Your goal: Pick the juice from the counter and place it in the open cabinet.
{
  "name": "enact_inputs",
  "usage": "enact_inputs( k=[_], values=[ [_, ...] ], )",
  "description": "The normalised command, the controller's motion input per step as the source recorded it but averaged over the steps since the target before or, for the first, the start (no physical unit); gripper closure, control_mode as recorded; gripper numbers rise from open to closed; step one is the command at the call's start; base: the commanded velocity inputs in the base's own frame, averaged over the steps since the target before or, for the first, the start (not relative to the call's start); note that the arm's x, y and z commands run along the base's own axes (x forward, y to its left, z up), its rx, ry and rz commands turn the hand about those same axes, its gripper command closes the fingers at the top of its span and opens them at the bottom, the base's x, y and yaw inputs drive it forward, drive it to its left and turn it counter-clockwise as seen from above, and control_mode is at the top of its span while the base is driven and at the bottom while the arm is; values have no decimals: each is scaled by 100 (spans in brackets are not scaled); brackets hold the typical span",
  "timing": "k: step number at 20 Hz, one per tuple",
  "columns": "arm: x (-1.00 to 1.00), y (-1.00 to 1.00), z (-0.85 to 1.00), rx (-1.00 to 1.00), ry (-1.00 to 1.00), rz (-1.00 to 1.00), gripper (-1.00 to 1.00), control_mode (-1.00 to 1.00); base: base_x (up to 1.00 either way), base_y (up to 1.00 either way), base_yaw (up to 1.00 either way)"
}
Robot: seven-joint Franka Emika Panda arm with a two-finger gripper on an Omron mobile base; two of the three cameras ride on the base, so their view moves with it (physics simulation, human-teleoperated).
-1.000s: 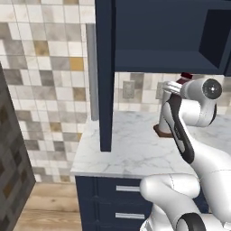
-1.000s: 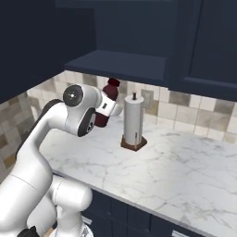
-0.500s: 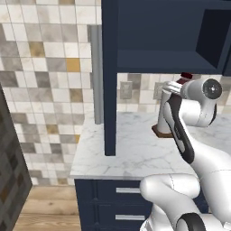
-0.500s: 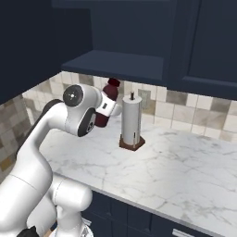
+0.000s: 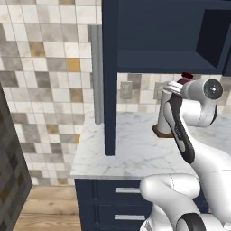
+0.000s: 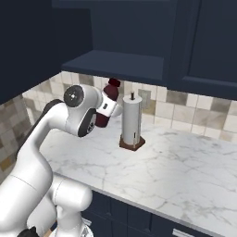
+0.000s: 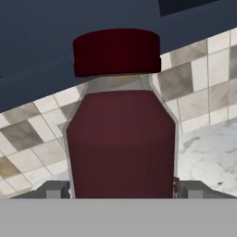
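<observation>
The juice [image 7: 121, 143] is a dark-red bottle with a red cap, and my gripper [image 7: 121, 190] is shut on its body, a dark fingertip [image 7: 53, 190] on each side. It hangs tilted in the air above the white marble counter [image 6: 176, 162], just under the bottom edge of the open cabinet [image 6: 121, 65]. From the right, the juice [image 6: 106, 104] in the gripper [image 6: 106, 112] is left of the paper-towel roll. From the left, just its cap [image 5: 186, 76] peeks above my wrist, below the open cabinet [image 5: 158, 34] and its dark interior.
A white paper-towel roll [image 6: 131, 121] on a brown stand sits close to the right of the bottle. The cabinet's open navy door [image 5: 110, 76] hangs down left of the arm. Navy drawers [image 5: 113, 198] run under the counter. A closed cabinet door [image 6: 208, 41] is at the right.
The whole picture has shifted a little, so the base has moved. The juice stays in the gripper at about the same height beside the paper-towel roll.
</observation>
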Motion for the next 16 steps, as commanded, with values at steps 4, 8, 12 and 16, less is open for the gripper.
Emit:
enact_inputs(
  k=[4,8,12,16],
  values=[
    [-3,1,0,0,-1,0,100,-100,0,0,0],
    [-44,20,25,-3,-20,4,100,-100,0,0,0],
    [-11,16,59,-12,-10,5,100,-100,0,0,0],
    [-17,11,66,-12,0,5,100,-100,0,0,0]
  ],
)
